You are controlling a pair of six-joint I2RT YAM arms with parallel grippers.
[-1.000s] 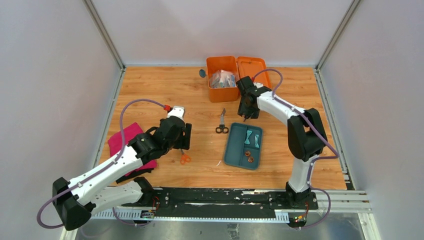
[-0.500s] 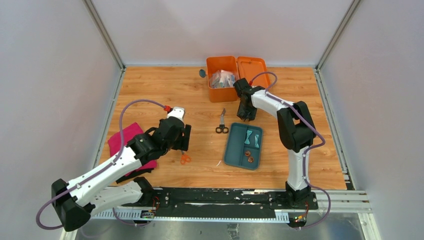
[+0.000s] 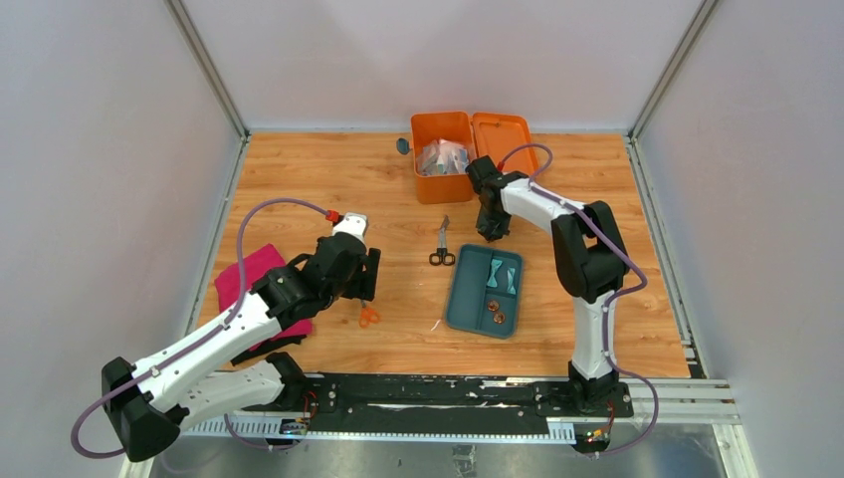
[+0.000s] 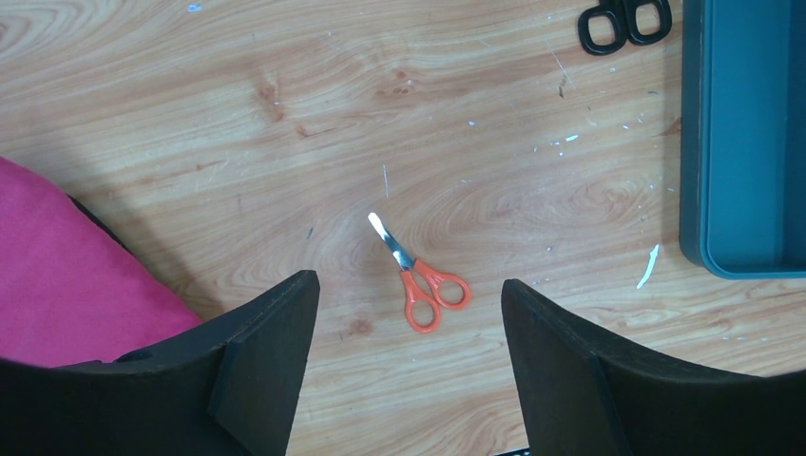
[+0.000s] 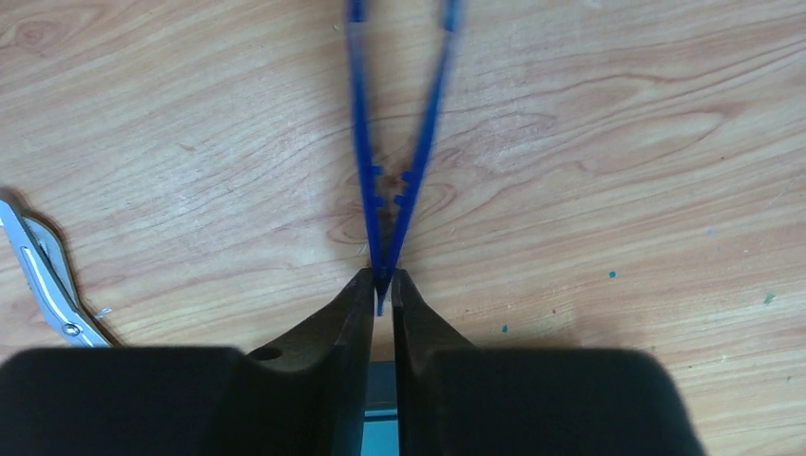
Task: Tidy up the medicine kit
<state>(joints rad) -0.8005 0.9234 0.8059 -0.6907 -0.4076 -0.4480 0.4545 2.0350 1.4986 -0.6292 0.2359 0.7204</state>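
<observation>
The right claw (image 5: 380, 280) is pinched narrow on the joined end of the blue tweezers (image 5: 365, 161), down at the desk (image 5: 618, 142). The left claw (image 4: 407, 285) hangs wide above small orange scissors (image 4: 411, 274). The medicine kit (image 3: 445, 187) sits lid-open at the desk's far edge, near the right claw

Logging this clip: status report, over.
Right jaws shut on blue plastic tweezers. Left jaws open above small orange-handled scissors. Orange plastic medicine kit open, lid back; nothing blocking it.

Small orange medicine kit (image 3: 444, 189), lid (image 3: 503, 134) open flat rightward (clear packets (image 3: 443, 156) inside), far centre
</observation>
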